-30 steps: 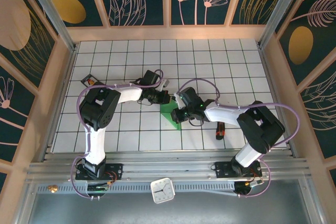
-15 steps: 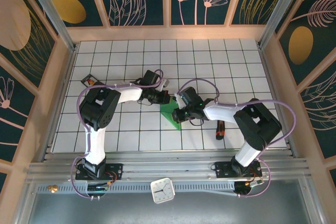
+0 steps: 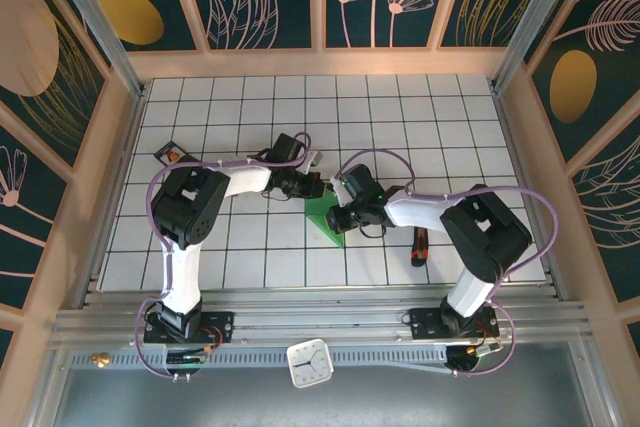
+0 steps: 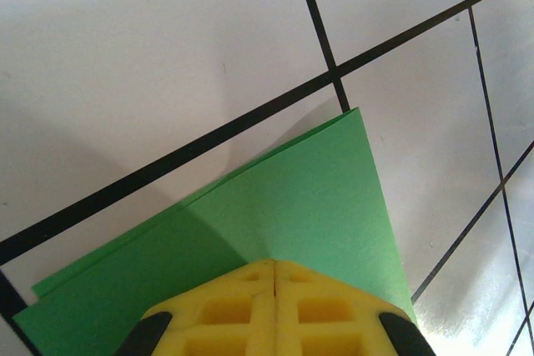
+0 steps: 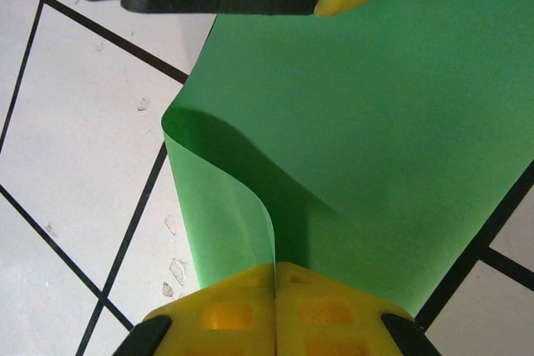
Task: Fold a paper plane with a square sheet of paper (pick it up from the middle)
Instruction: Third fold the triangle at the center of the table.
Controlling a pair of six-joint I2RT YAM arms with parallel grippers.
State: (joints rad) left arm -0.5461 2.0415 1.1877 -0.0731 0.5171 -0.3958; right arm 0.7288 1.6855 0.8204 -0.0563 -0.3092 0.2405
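- The green paper sheet [image 3: 326, 225] lies near the middle of the white tiled table [image 3: 400, 117], between the two arms. It is folded into a narrow wedge with its tip toward the near edge.
- The left gripper [image 3: 318, 187] reaches in from the left. Its yellow fingers [image 4: 225, 310] are pressed together with no gap, clamped on the doubled paper, whose two layers show at the edge.
- The right gripper [image 3: 338, 215] comes in from the right. Its fingers [image 5: 329, 310] are also closed tight, pinching a flap of the sheet that curls up off the table.
- The two grippers sit close together on the same sheet.
- A red-and-black tool [image 3: 418, 247], perhaps a pen, though I can't make it out from overhead, lies on the table beside the right arm.
- A small white clock [image 3: 310, 362] rests on the near rail.
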